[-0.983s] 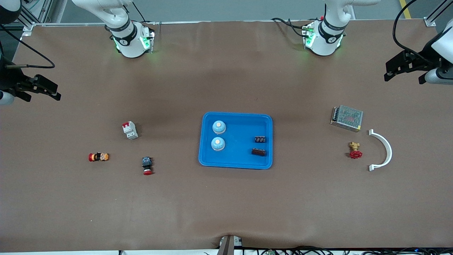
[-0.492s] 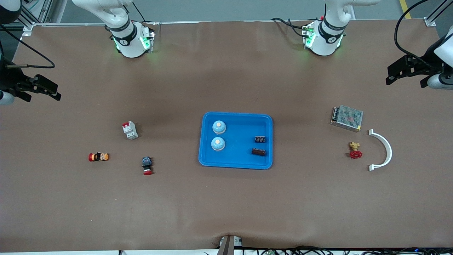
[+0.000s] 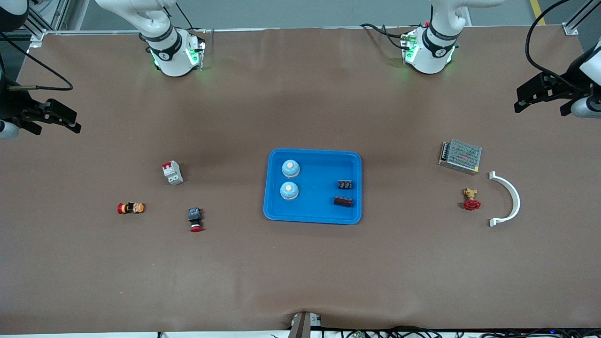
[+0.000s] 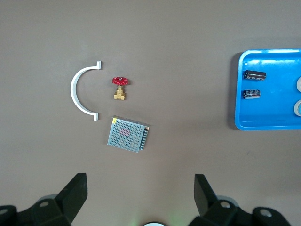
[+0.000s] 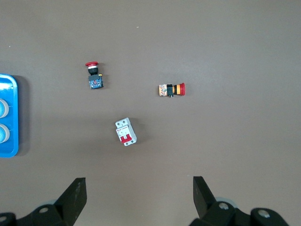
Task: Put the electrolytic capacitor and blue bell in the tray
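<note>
breaker (image 3: 172, 172) | two pushbuttons (image 3: 131, 208) | power supply (image 3: 460, 157) | valve (image 3: 470, 199) | white clamp (image 3: 508, 198)

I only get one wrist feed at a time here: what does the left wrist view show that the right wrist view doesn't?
Left wrist only: white curved plastic bracket, red-handled brass valve, perforated metal box, two dark cylindrical capacitors.
Right wrist only: white circuit breaker with red switch, two red-capped push-button switches.
Both: bright-blue plastic tray, round blue bells, each arm's own open hand.

no readable text (labels too small)
</note>
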### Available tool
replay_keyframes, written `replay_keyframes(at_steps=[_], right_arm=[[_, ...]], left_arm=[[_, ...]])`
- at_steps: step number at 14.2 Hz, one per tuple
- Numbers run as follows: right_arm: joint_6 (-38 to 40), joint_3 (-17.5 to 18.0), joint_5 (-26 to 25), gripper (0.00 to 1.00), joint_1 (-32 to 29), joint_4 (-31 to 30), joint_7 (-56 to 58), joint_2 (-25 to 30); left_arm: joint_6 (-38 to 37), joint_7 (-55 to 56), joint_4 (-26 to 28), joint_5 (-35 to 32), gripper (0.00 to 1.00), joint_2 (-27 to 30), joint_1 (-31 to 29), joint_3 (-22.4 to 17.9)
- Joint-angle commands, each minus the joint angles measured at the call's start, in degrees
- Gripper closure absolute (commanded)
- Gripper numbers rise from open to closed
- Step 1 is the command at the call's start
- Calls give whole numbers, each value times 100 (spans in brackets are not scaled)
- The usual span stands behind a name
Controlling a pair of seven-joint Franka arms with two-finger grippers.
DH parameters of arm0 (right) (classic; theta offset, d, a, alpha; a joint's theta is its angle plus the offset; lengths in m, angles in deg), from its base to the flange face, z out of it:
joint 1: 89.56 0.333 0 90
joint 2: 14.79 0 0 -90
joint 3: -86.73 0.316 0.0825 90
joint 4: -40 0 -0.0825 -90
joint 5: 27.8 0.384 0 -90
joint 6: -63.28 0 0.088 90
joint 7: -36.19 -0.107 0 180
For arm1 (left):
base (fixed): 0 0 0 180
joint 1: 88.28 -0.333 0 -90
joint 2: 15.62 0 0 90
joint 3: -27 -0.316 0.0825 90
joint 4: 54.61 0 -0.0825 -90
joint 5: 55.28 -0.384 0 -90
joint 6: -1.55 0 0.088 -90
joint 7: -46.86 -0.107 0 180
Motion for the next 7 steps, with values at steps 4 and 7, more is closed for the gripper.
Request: replay_keyframes(at_steps=[4, 7], right_arm=[[63, 78, -73, 0, -85, 138, -20, -71], [63, 78, -73, 0, -85, 138, 6, -71]], left_arm=[[75, -558, -152, -237, 0, -93, 12, -59], [146, -558, -152, -245, 0, -119, 3, -59]])
